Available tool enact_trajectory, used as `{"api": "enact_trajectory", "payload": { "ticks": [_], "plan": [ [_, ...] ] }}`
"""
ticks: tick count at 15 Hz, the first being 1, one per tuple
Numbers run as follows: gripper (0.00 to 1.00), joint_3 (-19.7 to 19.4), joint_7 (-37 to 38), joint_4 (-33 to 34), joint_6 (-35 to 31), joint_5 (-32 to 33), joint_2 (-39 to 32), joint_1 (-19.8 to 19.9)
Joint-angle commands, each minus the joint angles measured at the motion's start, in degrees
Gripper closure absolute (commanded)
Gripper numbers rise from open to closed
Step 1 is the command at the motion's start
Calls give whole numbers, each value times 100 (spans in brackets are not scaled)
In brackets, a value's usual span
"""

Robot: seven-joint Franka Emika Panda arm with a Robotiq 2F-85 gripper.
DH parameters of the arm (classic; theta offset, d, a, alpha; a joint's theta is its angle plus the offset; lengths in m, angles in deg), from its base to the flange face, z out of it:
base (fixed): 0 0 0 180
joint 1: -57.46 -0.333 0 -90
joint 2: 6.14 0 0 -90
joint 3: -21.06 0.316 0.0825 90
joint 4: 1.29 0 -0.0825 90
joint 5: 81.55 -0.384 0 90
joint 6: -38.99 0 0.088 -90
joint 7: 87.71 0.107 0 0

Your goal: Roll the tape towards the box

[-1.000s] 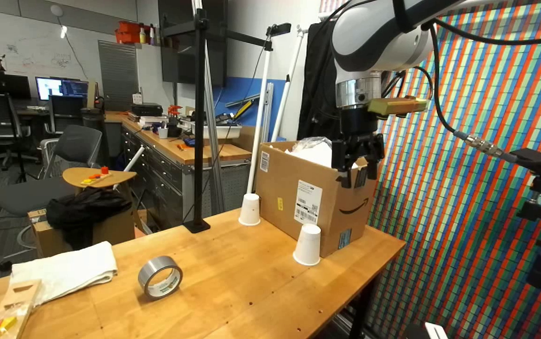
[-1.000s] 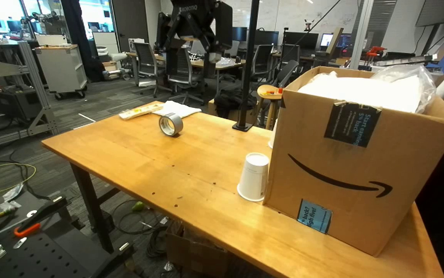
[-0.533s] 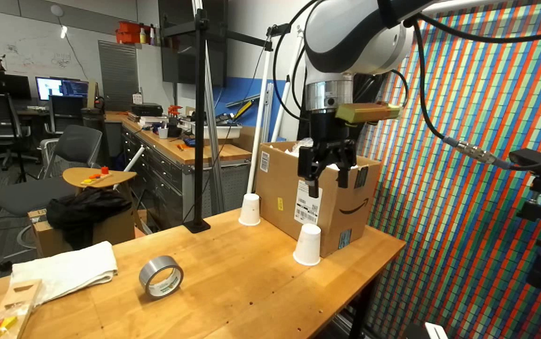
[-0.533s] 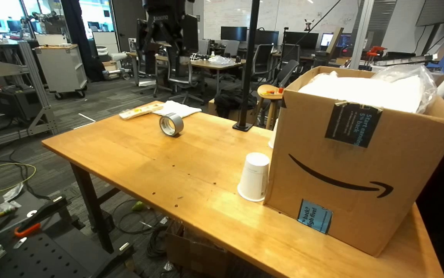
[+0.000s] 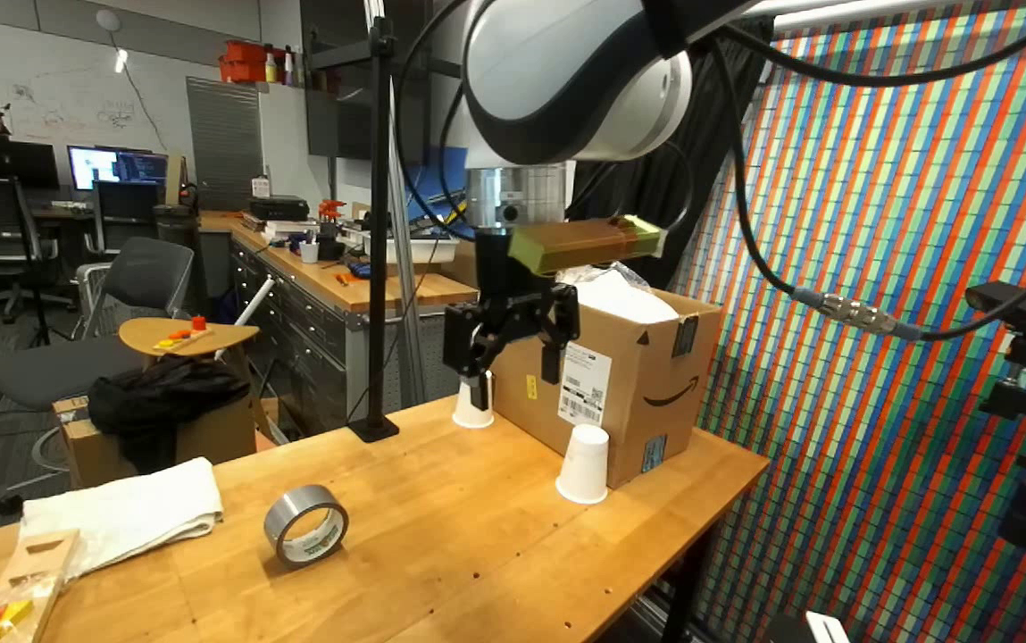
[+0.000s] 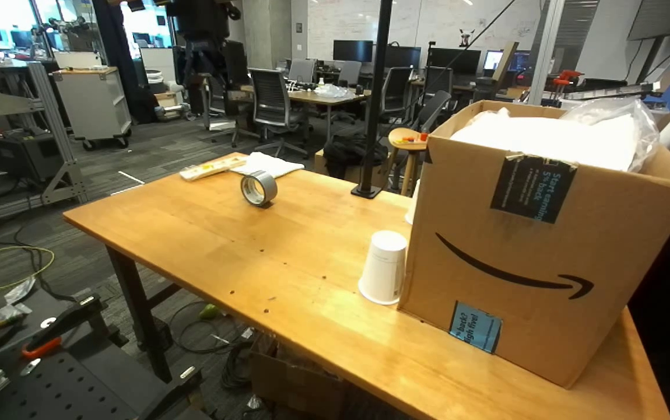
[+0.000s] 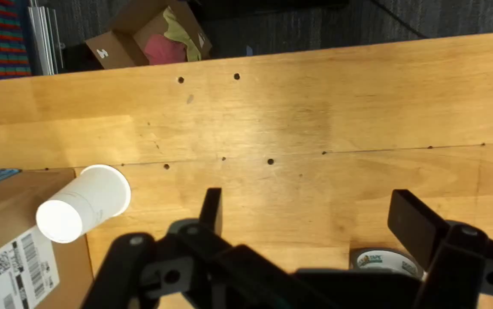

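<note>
In an exterior view, the tape (image 6: 270,185) stands on its rim on the bench (image 6: 206,233). From it, my fingers (image 6: 196,94) hang parted toward eleven o'clock; the box (image 6: 536,248) sits toward three, and an upturned white cup (image 6: 382,268), just beside the box, toward four.

Grey-silver tape (image 5: 290,506), pale-cored, upright on its edge; brown cardboard box (image 5: 625,384), open-topped, well apart.

- Beyond the table (image 5: 441,527), in an exterior view, we see a whiteboard (image 5: 21,67), a grey chair (image 5: 151,281), a stool (image 5: 227,333) and dark drawers (image 5: 307,335).
- Beside the table, we have a many-coloured backdrop (image 5: 870,375).
- Left of the table, in an exterior view, we find grey carpet (image 6: 87,251).
- Beyond the table there, we spot bright windows (image 6: 8,14) and a wheeled cabinet (image 6: 95,105).
</note>
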Motion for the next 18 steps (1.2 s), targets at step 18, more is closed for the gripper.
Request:
{"api": "enact_trajectory", "payload": {
  "ticks": [18],
  "plan": [
    [0, 48, 1628, 4228, -251, 1089, -4171, -1304]
  ]
}}
